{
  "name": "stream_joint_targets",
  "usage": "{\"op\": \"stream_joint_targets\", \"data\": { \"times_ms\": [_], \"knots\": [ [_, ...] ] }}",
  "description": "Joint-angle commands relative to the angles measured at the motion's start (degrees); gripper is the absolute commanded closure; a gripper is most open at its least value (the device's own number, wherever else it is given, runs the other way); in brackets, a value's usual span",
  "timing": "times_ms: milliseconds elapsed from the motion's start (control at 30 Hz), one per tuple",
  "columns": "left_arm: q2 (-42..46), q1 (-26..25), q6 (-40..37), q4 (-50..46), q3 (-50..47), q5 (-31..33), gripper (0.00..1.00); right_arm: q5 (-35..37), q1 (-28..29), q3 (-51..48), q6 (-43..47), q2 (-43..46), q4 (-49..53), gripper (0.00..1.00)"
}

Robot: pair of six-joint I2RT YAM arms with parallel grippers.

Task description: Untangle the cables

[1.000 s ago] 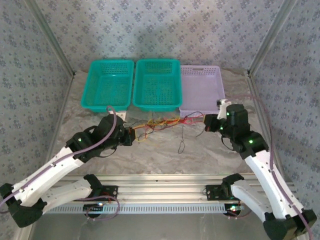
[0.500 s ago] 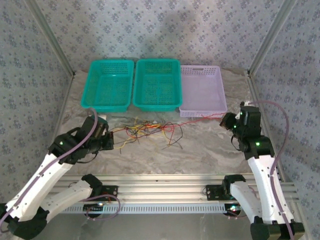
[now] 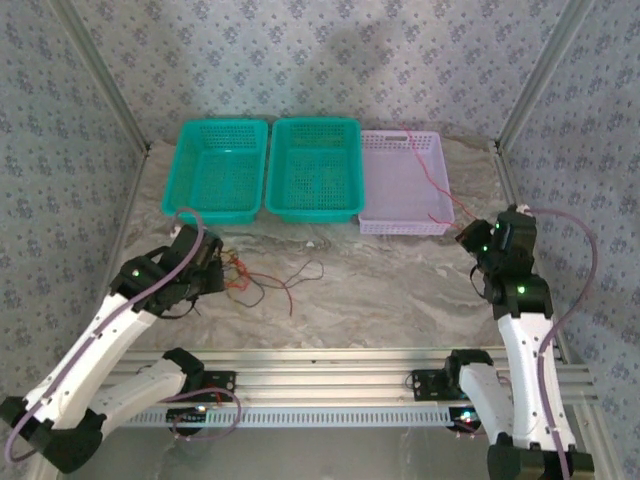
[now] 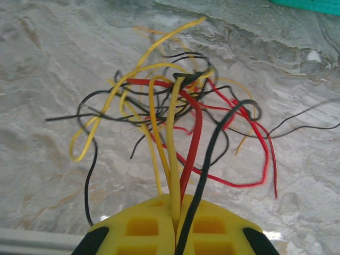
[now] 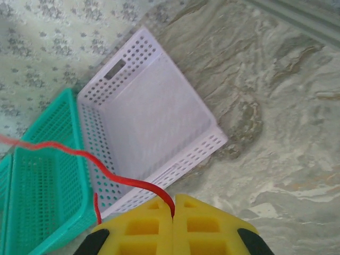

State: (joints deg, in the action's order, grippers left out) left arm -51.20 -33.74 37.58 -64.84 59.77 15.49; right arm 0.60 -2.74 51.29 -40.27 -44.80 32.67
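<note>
The left pincer (image 4: pixel 175 231) pinches the wiry tangled cables (image 4: pixel 170 106); right pincer (image 5: pixel 173 226) clamps one thin red strand (image 5: pixel 122 180)

free: bare table (image 3: pixel 400 290) between pincers | blocked: tangled cables (image 4: pixel 175 106) ahead of left pincer (image 4: pixel 177 210); lilac basket (image 5: pixel 186 156), red cable (image 5: pixel 125 179) ahead of right pincer (image 5: pixel 173 204)
</note>
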Motion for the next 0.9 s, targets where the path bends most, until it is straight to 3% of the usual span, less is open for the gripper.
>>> {"op": "stream_joint_targets", "data": {
  "times_ms": [0,233,400,867],
  "knots": [
    [-1.7,0.1,1.3,7.6,-1.6,-4.8,1.00,-1.8,1.1,4.0,0.8,-4.2,-3.6,1.00],
    [-3.4,-2.7,4.4,14.2,-1.3,-6.8,1.00,5.1,4.9,11.2,3.7,-18.9,-5.6,1.00],
    [-6.6,-7.0,5.3,15.3,0.9,-5.0,1.00,3.8,6.6,20.3,7.4,-34.8,-2.8,1.00],
    [-10.0,-12.9,6.6,15.1,3.5,-1.8,1.00,7.2,7.3,26.4,9.5,-54.4,-1.6,1.00]
  ]
}}
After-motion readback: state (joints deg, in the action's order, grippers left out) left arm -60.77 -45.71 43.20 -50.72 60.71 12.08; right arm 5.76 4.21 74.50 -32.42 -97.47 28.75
